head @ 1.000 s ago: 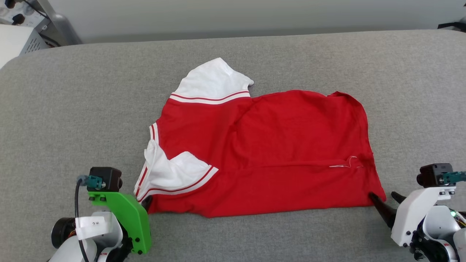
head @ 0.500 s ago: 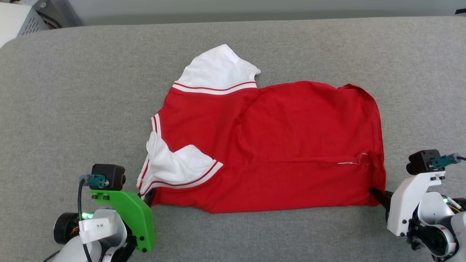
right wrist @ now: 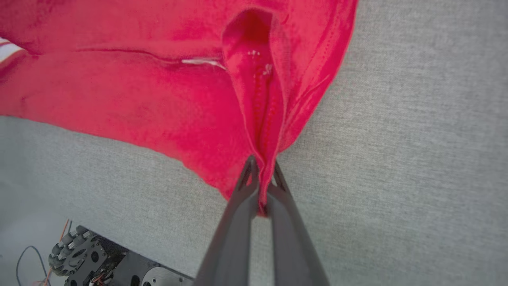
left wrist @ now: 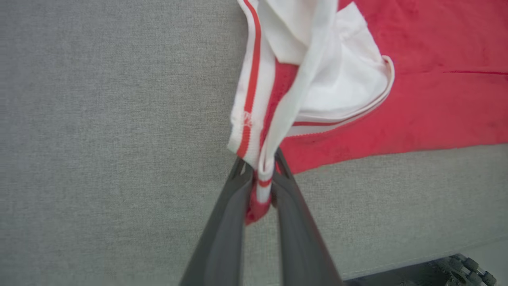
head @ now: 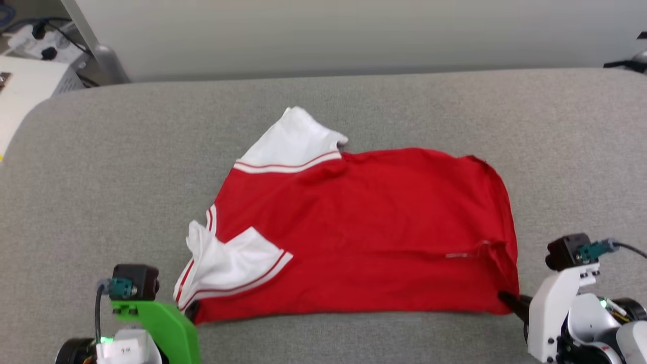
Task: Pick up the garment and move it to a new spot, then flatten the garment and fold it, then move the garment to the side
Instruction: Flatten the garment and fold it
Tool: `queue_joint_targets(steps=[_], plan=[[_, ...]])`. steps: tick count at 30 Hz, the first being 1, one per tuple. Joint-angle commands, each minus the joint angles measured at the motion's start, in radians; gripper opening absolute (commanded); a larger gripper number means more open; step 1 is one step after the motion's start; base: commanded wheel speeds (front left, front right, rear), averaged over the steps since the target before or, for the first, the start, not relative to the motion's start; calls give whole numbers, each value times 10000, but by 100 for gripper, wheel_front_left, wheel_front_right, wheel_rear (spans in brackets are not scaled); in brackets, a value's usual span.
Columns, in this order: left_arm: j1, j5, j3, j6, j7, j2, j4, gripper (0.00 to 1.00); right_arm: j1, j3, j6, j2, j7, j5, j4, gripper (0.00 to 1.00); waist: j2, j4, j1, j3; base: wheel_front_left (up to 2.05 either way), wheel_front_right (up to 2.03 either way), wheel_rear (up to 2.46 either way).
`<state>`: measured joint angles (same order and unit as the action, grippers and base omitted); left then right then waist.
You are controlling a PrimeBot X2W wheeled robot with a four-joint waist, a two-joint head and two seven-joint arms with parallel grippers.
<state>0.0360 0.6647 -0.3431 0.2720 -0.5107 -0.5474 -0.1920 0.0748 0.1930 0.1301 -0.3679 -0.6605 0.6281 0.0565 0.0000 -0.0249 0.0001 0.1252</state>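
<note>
Left gripper (left wrist: 260, 169) pinches the shirt (head: 364, 232) at seven o'clock; right gripper (right wrist: 262, 169) pinches it at four; I see cables (head: 40, 31) at eleven.

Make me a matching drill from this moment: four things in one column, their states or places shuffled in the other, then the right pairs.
Column one:
1. left gripper
2. right gripper
3. far white sleeve
4. grey surface

Column two:
A. shut on a plain red corner of the garment
B. lies beneath the whole shirt
C. shut on a corner with red-and-white striped trim
D. rests at the far edge, touched by neither gripper

Pairs: 1-C, 2-A, 3-D, 4-B.
</note>
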Motion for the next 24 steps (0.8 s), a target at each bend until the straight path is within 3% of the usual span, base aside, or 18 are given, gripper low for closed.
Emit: queue_joint_targets(steps=[1, 7, 14, 15, 16, 17, 18, 24], plan=[[348, 93, 99, 152, -57, -161, -102, 0, -329, -76, 6, 0, -85, -105, -157, 0, 0, -21, -1, -525, 0, 0, 0], [1296, 413, 87, 269, -249, -266, -16, 0, -1519, -657, 6, 459, -309, -297, -437, 0, 0, -5, -1, -956, 0, 0, 0], [1499, 1026, 51, -90, -189, 71, 949, 0, -2525, -1198, 6, 1288, -254, -469, -51, 0, 0, -81, -1, -1213, 0, 0, 0], [1474, 1029, 21, -127, -154, 111, 1087, 0, -2557, -1195, 6, 1361, -133, -426, -37, 42, 0, -96, -1, -1230, 0, 0, 0], [1424, 1051, 6, -166, -72, 199, 1240, 30, -2578, -1238, 6, 1440, 87, -406, -8, 100, 0, -109, -1, -1249, 0, 0, 0], [1385, 1058, -10, -193, -15, 259, 1358, 62, -2592, -1227, 6, 1463, 249, -424, 20, 100, 0, -117, -1, -1267, 0, 0, 0], [1343, 1069, -37, -228, 28, 318, 1488, 100, -2592, -1190, 6, 1462, 490, -473, 28, 100, 0, -129, -1, -1285, 0, 0, 0], [933, 827, 15, -314, 578, 425, 1777, 100, -2345, -1184, 6, 1584, 2401, -849, -246, 100, 0, -161, -1, -1345, 0, 0, 0]])
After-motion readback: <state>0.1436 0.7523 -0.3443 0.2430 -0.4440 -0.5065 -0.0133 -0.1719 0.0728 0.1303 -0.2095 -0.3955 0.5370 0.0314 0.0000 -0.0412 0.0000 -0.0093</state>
